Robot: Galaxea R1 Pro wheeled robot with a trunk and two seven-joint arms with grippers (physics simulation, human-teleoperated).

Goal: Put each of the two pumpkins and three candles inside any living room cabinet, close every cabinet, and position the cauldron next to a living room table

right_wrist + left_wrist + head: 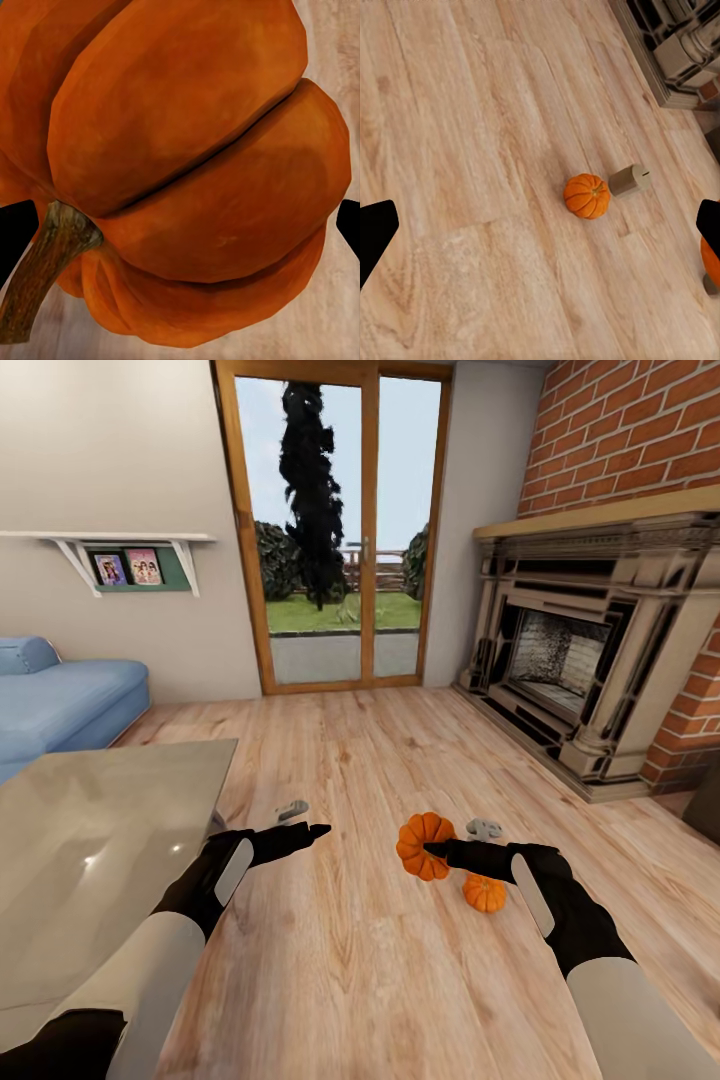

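Held pumpkin point(425, 845) sits between right end effector point(432, 849) fingertips.

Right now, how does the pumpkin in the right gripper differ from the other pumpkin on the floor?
The held pumpkin sits in the right gripper, lifted off the floor, while the second pumpkin rests on the wooden floor. The held one is tipped with its stem pointing sideways in the right wrist view; the floor one sits beside a fallen candle. Both are orange and ribbed.
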